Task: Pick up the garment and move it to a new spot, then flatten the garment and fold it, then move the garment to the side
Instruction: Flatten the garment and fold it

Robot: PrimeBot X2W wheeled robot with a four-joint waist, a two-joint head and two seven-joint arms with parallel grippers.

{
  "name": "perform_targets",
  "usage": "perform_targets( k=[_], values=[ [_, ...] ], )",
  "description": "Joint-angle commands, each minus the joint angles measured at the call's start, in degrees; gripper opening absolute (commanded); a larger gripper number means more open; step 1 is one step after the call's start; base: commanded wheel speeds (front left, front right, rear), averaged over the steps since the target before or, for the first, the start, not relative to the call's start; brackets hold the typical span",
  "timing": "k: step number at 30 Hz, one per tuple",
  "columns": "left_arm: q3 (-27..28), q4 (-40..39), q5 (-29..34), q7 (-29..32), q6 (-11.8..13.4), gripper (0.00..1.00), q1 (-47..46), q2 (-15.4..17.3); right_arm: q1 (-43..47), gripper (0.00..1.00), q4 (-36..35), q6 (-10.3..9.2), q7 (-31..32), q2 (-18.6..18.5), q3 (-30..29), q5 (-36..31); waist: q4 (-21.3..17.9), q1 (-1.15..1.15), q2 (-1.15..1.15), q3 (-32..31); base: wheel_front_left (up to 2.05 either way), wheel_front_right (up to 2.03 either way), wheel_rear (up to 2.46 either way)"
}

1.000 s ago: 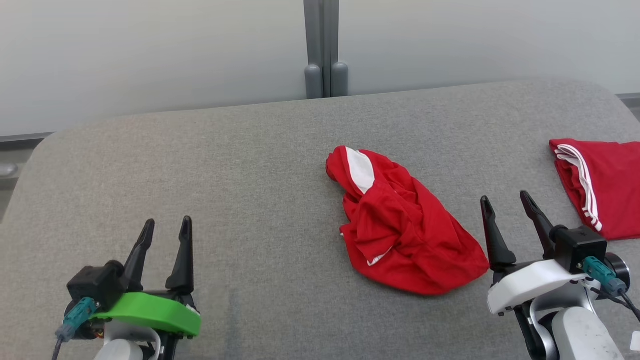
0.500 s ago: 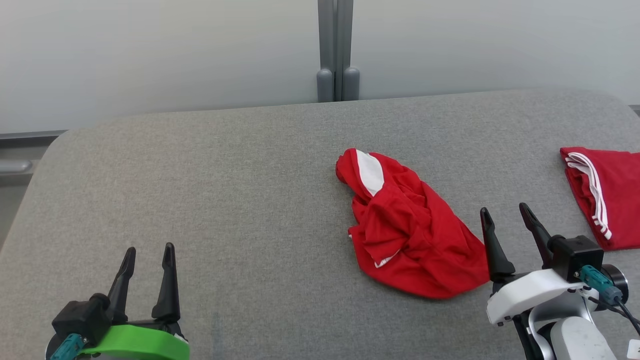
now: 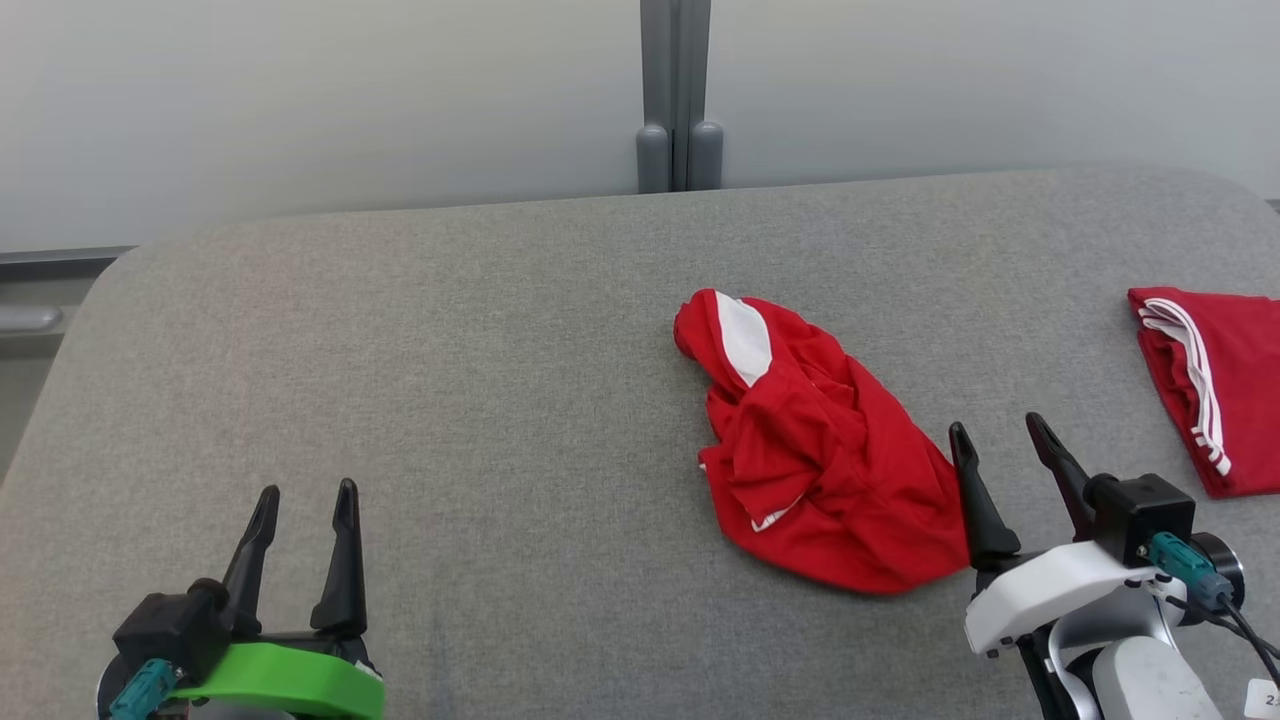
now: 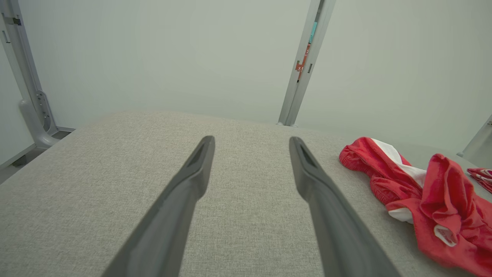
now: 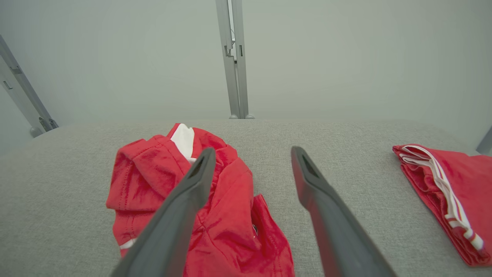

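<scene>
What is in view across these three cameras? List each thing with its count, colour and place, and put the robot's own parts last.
crumpled garment: 1, red with white panels, on the table right of centre
folded garment: 1, red with white stripes, at the table's right edge
table: 1, grey fabric top, spans the head view
post: 1, grey, behind the middle of the table's far edge
wall: 1, pale, behind the table
left gripper: 1, dark fingers on a green mount, lower left over bare table, open
right gripper: 1, dark fingers on a white mount, lower right next to the crumpled garment, open
</scene>
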Motion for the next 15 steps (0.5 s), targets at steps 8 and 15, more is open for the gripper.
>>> perform_targets(
  k=[8,15],
  values=[
    [0.1,0.3,0.4,-0.1,0.0,1.00,-1.8,-0.1,0.3,1.00,1.2,-0.11,-0.9,0.3,0.2,0.5,-0.6,0.00,0.00,0.4,0.00,0.00,0.00],
    [-0.1,-0.5,-0.1,0.3,0.4,1.00,-2.1,0.1,-0.3,1.00,1.8,-0.11,-1.0,0.6,0.8,0.8,-0.5,0.00,0.00,0.7,0.00,0.00,0.00]
  ],
)
